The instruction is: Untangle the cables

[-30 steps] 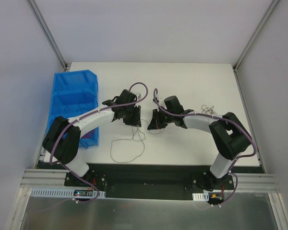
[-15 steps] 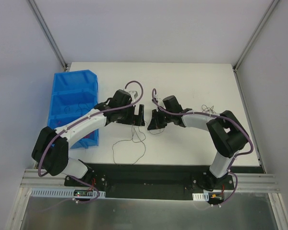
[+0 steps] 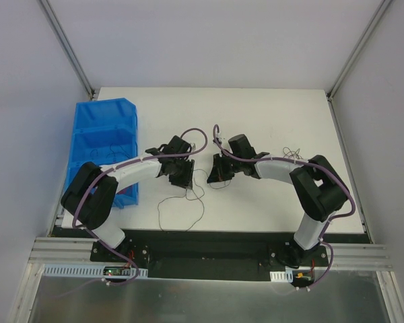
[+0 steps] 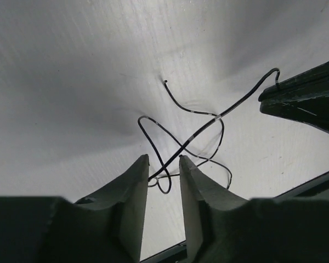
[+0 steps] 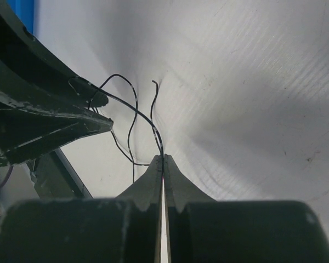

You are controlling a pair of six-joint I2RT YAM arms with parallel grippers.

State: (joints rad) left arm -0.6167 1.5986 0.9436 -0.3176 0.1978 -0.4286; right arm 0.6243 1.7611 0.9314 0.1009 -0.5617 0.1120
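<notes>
The cables are hair-thin and dark. One (image 3: 179, 211) lies on the white counter (image 3: 269, 114) just in front of the two pincers, as a wide slack loop with a kinked knot where it rises toward them. A second, smaller curly tangle (image 3: 294, 153) sits well apart, beside the right arm's forearm.

In the left wrist view the cable (image 4: 208, 121) shows glossy black with pale bands. It crosses itself in open loops above the matt, faintly ribbed counter, and one free end curls up.

The left pincer (image 4: 163, 161) has grey, wedge-shaped fingers (image 4: 132, 192) standing a narrow gap apart. A strand runs down into that gap, but the pads are not pressed on it.

The right pincer (image 5: 163, 159) has its tapered fingers closed to a hairline seam, and the cable (image 5: 152, 112) is pinched at the very tip. From there it arcs over to the dark, scuffed body of the left pincer.

A blue plastic bin (image 3: 104, 134) with dividers stands at the counter's left edge.
</notes>
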